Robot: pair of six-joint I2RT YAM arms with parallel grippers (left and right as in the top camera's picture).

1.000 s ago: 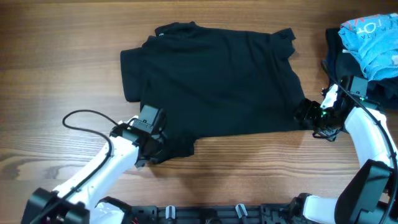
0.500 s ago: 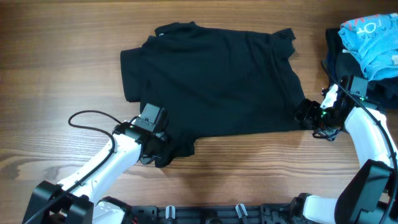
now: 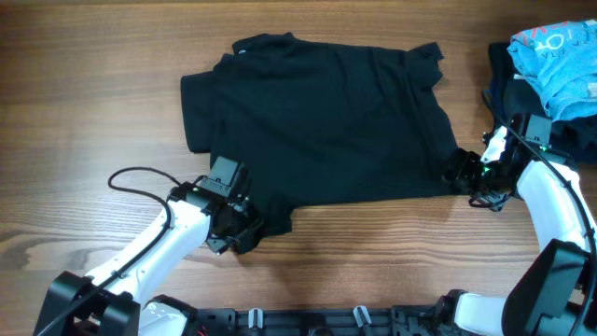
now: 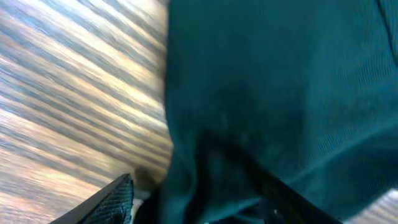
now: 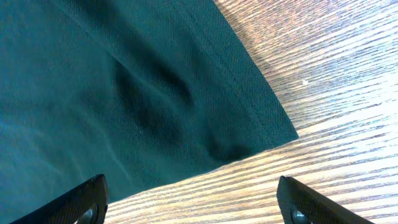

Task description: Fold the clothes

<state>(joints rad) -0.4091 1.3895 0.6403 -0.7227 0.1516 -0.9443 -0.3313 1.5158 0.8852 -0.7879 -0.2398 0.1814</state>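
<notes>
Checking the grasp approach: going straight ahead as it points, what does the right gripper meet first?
The black T-shirt, most likely its hemmed corner lying on the table between the right gripper's open fingers; its height above the cloth is unclear.

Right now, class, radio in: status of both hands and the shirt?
Right hand open at corner of black T-shirt. Left hand on opposite corner, cloth bunched, grip unclear. Shirt spread, unfolded. Light-blue garment off to side.

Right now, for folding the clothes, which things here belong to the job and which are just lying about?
Job: plain black short-sleeved soft-fabric T-shirt; left end effector; right end effector.
Lying about: light-blue garment with lettering; dark navy folded stack beneath it.
</notes>
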